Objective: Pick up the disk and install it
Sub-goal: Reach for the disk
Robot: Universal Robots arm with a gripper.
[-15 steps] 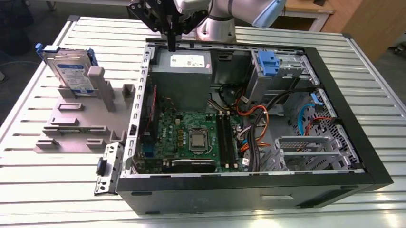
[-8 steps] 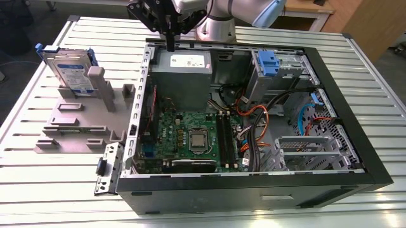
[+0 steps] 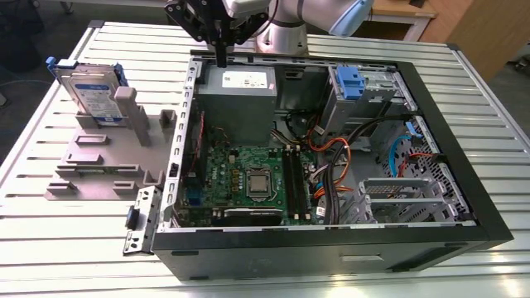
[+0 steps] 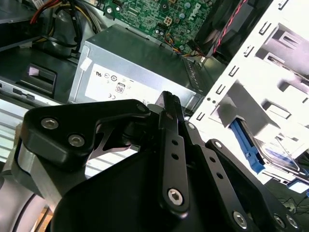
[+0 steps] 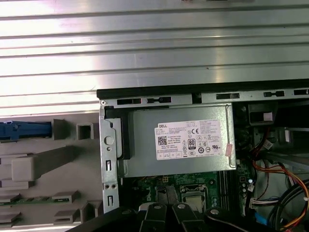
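Observation:
The disk (image 3: 89, 92) stands upright in the grey slotted stand (image 3: 99, 162) at the exterior view's left, silver with a white-and-blue label and blue rail. Its blue rail (image 5: 24, 129) also shows in the first wrist view, and its edge (image 4: 276, 155) in the second. My gripper (image 3: 222, 57) hangs over the far rim of the open computer case (image 3: 431, 124), just above the power-supply box (image 3: 236, 87). Its fingers are shut together with nothing between them. The disk lies well apart from it, toward the exterior view's left.
The case lies open on a ribbed metal table (image 3: 49, 248), showing the green motherboard (image 3: 248, 177), cables and a drive bay with a blue latch (image 3: 351, 84). The power-supply box (image 5: 178, 140) carries a white sticker. Bare table lies around the stand.

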